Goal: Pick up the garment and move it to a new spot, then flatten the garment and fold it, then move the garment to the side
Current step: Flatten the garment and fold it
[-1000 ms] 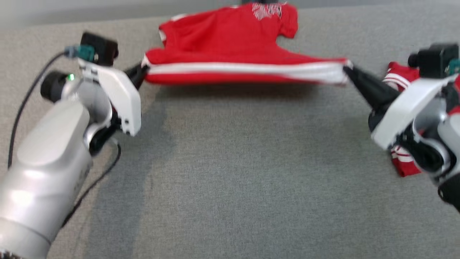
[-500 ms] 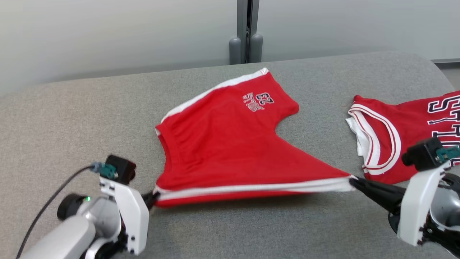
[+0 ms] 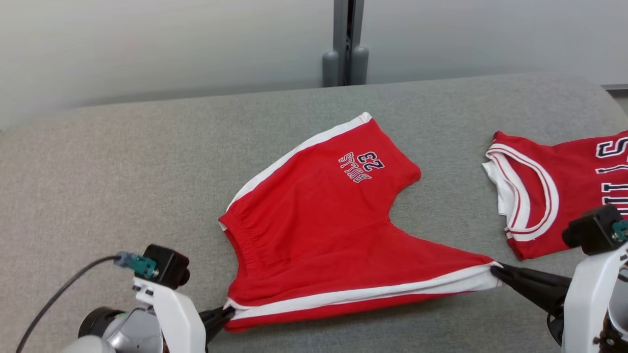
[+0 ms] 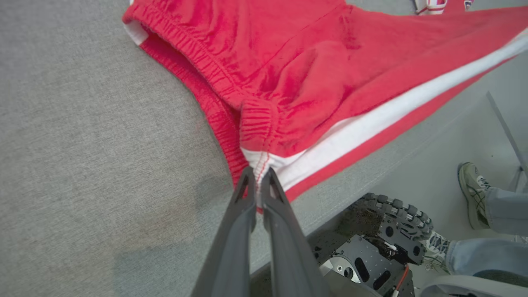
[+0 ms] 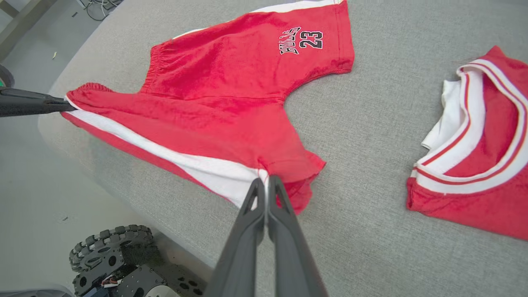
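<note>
Head view: the red shorts (image 3: 324, 220), with white side stripes, lie near the table's (image 3: 122, 147) front edge, the near side stretched taut. Left wrist view: the left fingers (image 4: 243, 198), held low, clench the waistband corner. Right wrist view: the right fingers (image 5: 251, 202) clench the striped leg hem.

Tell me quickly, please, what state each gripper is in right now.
Left gripper: closed, holding the red shorts at the waistband corner.
Right gripper: closed, holding the red shorts at the leg hem corner.
</note>
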### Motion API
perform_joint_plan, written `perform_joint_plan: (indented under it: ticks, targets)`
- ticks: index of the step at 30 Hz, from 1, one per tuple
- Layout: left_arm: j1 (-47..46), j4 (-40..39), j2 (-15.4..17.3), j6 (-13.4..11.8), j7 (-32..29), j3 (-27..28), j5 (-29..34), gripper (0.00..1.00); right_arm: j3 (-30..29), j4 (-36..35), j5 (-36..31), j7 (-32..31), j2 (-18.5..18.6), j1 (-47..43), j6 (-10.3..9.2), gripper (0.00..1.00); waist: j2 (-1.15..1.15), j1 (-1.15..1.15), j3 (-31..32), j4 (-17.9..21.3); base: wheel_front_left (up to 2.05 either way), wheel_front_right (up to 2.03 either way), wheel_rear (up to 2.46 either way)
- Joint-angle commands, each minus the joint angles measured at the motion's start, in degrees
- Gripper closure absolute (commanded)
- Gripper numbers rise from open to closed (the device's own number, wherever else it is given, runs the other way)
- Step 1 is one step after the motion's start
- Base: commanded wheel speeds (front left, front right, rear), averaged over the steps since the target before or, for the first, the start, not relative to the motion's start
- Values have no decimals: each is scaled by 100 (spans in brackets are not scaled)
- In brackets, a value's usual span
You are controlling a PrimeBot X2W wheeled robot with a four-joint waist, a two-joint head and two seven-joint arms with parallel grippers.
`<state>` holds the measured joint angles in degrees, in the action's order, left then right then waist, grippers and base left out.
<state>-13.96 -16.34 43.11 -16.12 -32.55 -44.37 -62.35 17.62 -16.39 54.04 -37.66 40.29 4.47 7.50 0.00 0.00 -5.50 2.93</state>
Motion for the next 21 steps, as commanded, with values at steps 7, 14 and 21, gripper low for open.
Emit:
perform_joint_plan:
  ticks: [7,14,21]
  targets:
    - [-942,214,-139,268,-926,141,-593,100,-428,90,-205,-684,-387,879,-1,100,0,0,-724,-283,0,0,0]
    - [-2336,784,-347,597,-2094,113,-836,100,-271,534,-128,-1134,-462,2248,-1,100,0,0,-1354,-461,0,0,0]
    - [-3489,1320,-681,747,-3000,176,-1218,100,111,1422,14,-1278,-478,3629,-1,100,0,0,-1917,-608,0,0,0]
